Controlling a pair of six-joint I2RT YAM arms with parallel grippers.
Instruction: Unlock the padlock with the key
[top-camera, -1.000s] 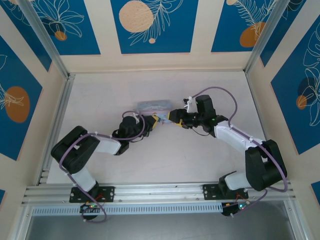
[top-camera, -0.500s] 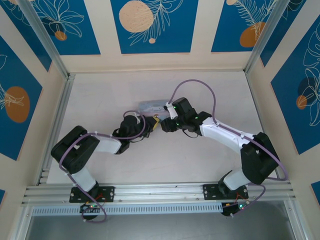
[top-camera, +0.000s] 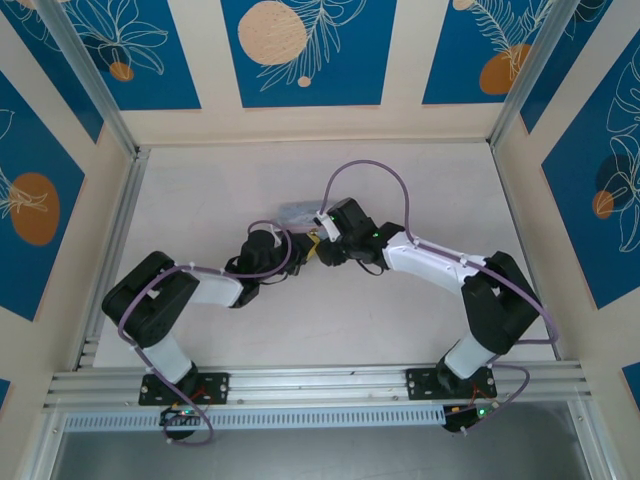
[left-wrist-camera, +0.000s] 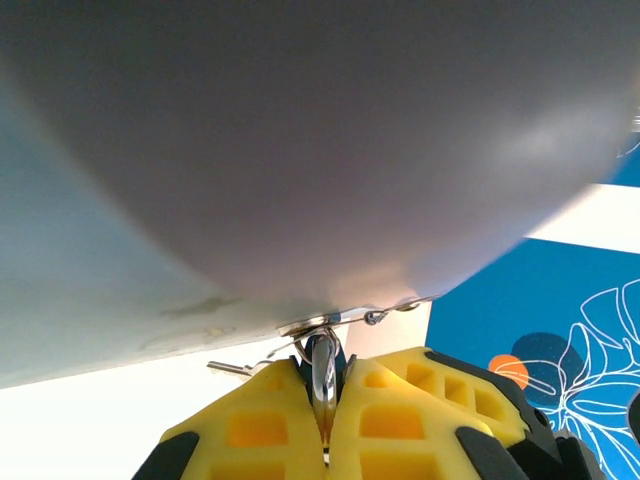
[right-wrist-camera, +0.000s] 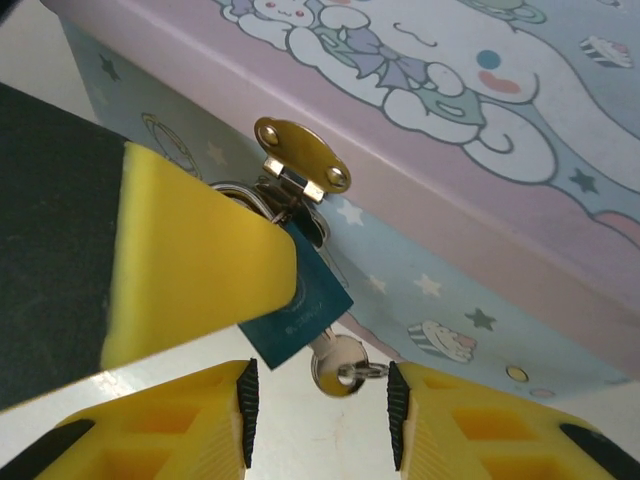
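While the left gripper (left-wrist-camera: 323, 385) does the holding, its yellow fingers are pressed together on the padlock (right-wrist-camera: 298, 312), pinching it just under the patterned tin (right-wrist-camera: 470, 130). The left wrist view shows a silvery edge of the lock squeezed in the seam between them. Seen from the right wrist, one of those fingers covers the upper part of the blue body. The thin shackle runs up to the gold hasp (right-wrist-camera: 300, 160) on the tin's front wall, so the lock hangs tilted against the tin. Just below the body, the key (right-wrist-camera: 336, 366) sits in the keyway at the lock's lower end, with only its round silvery head and a small ring showing. The right gripper (right-wrist-camera: 322, 400) waits beneath it with jaws spread, one dark pad on each side of the key's head, and neither pad seems to touch it. I judge the insertion done and the turn not yet made; the shackle looks closed, though the hasp hides most of it. The next move calls for closing the pads squarely on the flat head. The wrist must then roll about the key's axis while the left gripper holds the body against twisting. A skewed pinch on so small a head would likely slip off.
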